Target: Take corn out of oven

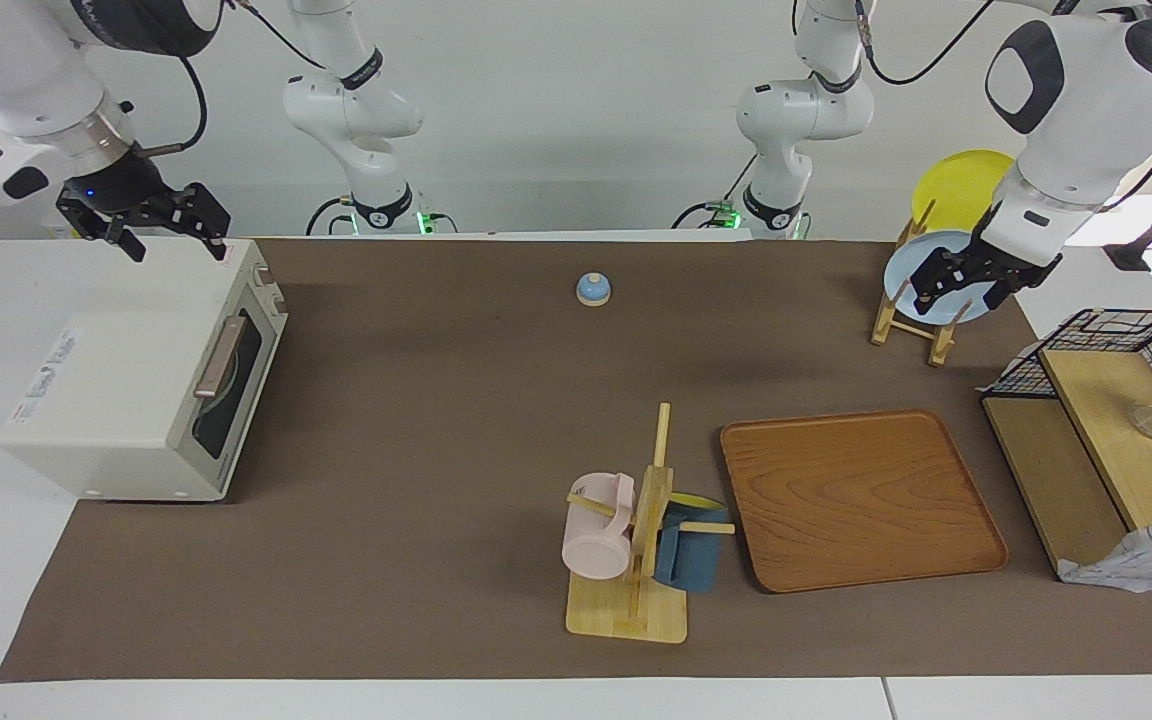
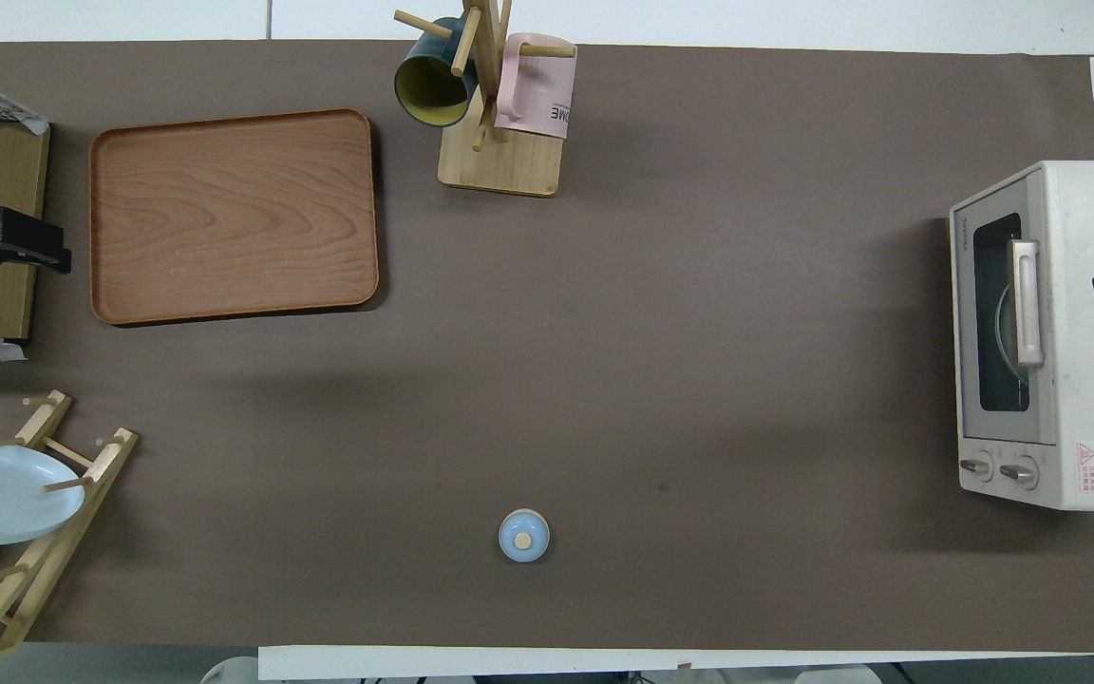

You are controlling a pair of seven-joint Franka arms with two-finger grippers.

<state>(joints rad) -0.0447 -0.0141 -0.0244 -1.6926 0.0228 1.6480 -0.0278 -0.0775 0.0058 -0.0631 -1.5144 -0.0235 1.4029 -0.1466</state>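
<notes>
The cream-white oven (image 1: 136, 380) stands at the right arm's end of the table, its dark glass door shut and its rose bar handle (image 1: 219, 357) level along the door's top. It also shows in the overhead view (image 2: 1050, 332). The corn is hidden; through the glass only a pale curved rim shows. My right gripper (image 1: 176, 250) is open and empty, up over the oven's top near the middle of its length. My left gripper (image 1: 958, 298) is open and empty, up over the wooden shelf (image 1: 911, 325) at the left arm's end.
The rack holds a light-blue plate (image 1: 901, 270) and a yellow plate (image 1: 956, 185). A wooden tray (image 1: 861, 500), a mug tree (image 1: 636, 540) with a pink and a blue mug, a small blue bell (image 1: 593, 289), and a wire basket (image 1: 1106, 350) over a wooden shelf.
</notes>
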